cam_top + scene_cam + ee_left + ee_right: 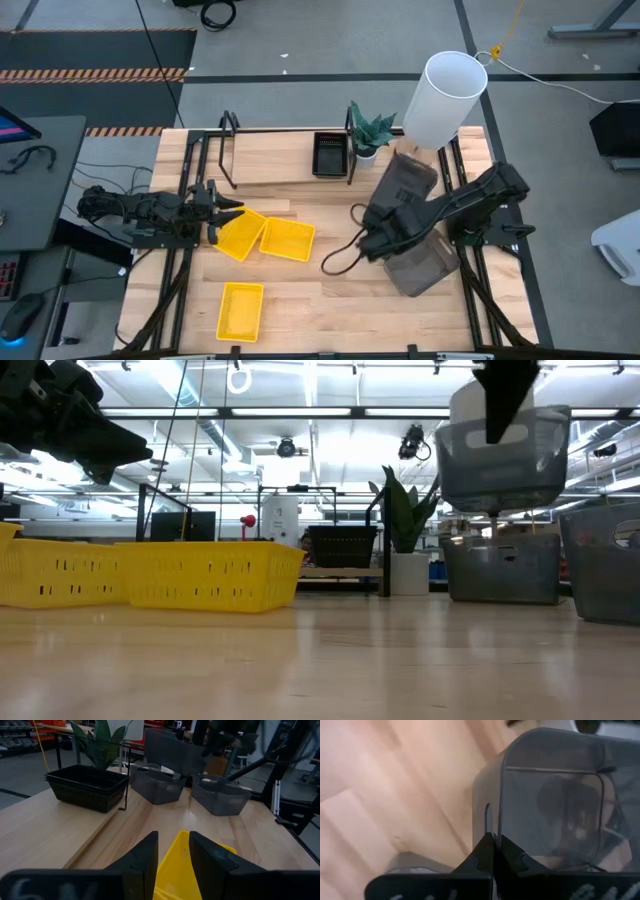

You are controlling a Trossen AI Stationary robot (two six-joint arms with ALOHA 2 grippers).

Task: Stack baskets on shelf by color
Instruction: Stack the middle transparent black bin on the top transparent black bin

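My right gripper (pixel 497 432) is shut on a dark grey basket (pixel 500 465) that hangs in the air over the table's right half. Two more grey baskets (pixel 410 180) (pixel 425 265) sit on the table there. A black mesh basket (pixel 330 153) rests on the right end of the shelf (pixel 270 165). Three yellow baskets (pixel 240 235) (pixel 288 240) (pixel 241 310) lie on the table's left half. My left gripper (pixel 174 855) stands open above the leftmost yellow basket (pixel 180 870), clear of it. My right gripper pinches the top of one side wall (pixel 487 822) of the grey basket between its two fingers, one on each face of the wall. The fingers come from above, slanting down. The basket hangs below them, open side up, lifted clear of the table.
A tall white cylinder (pixel 445 100) and a small potted plant (pixel 370 135) stand at the far right, next to the shelf. A black cable (pixel 345 255) loops over the table's middle. Bare wood lies near the front edge, between the yellow and grey baskets.
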